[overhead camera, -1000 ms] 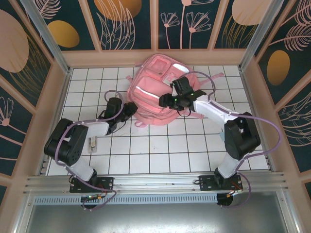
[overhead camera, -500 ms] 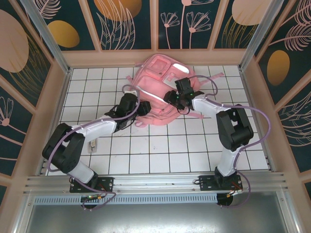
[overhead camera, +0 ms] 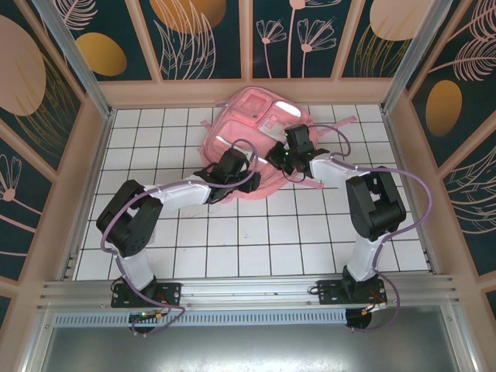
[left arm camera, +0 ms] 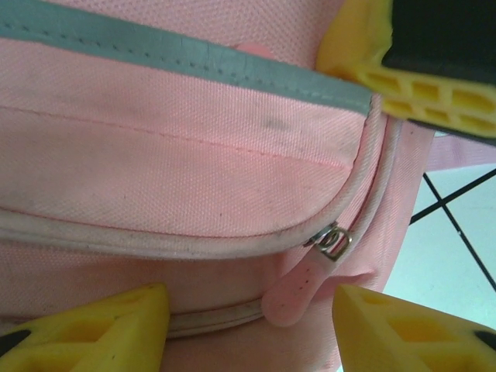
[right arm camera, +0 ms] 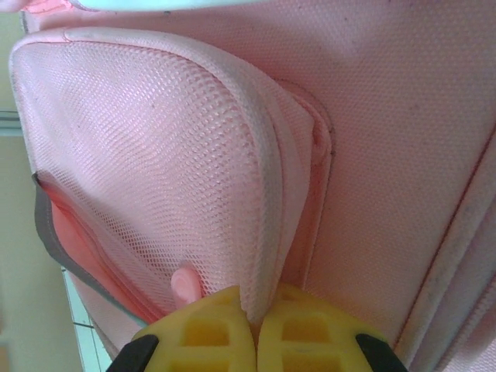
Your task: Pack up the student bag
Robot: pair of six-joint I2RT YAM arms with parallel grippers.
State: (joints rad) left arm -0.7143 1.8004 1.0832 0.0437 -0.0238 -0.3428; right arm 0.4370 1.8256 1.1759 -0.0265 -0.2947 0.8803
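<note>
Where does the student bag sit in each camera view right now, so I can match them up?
Top external: the student bag lies in the upper centre of the picture.
Left wrist: its pink fabric covers most of the picture, with the zipper pull at lower centre.
Right wrist: its mesh pocket is on the left and a plain panel on the right.
Shared landmark: the white tiled table.

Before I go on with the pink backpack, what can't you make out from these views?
- The student bag inside, every view: its fabric hides any contents.
- Right tool, right wrist view: shut at the mesh pocket edge; the bottom frame edge cuts off whether fabric is pinched.
- Left tool, top view: tips hidden under its own wrist; the left wrist view shows it open either side of the zipper pull.
</note>
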